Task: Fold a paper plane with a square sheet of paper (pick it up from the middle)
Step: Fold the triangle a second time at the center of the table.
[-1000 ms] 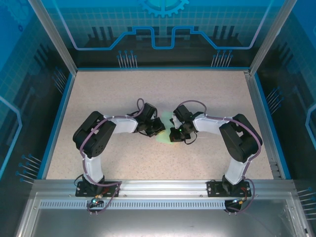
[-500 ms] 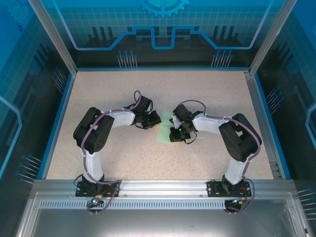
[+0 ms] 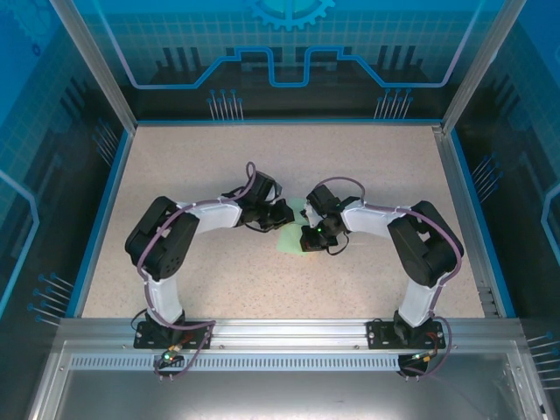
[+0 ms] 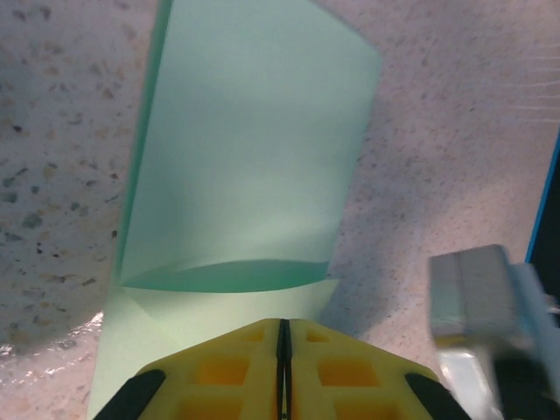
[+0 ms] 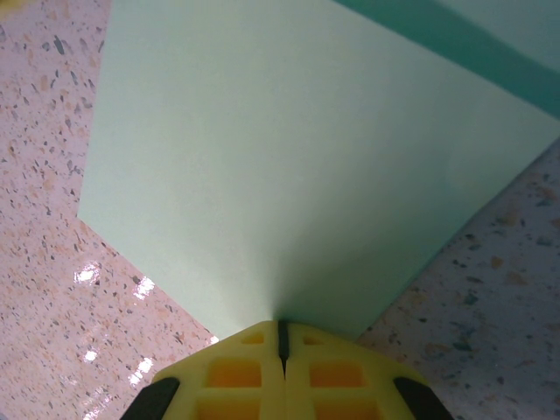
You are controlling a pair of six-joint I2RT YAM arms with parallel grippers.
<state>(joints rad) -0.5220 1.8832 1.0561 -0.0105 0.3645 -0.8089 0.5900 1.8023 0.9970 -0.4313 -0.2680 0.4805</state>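
The square sheet of paper (image 3: 289,240) is pale mint green and lies folded on the speckled table between my two grippers. In the left wrist view the sheet of paper (image 4: 245,157) has an upper flap curling up off a lower layer that runs under my yellow fingertips. My left gripper (image 4: 282,325) is slightly open, its tips on that lower layer (image 3: 282,215). In the right wrist view the paper (image 5: 289,149) rises in a soft crease straight into the closed tips of my right gripper (image 5: 281,328), which pinches its near edge (image 3: 308,240). No finished paper plane is in view.
The speckled beige table (image 3: 192,166) has a blue rim (image 3: 103,219) and glass walls around it. An aluminium rail (image 3: 289,328) runs along the near edge by the arm bases. A blurred grey block (image 4: 477,297) sits to the right of the left fingers.
The left gripper drew back to the upper left, then came back right onto the paper's upper left part. The right arm and its grip have stayed put.
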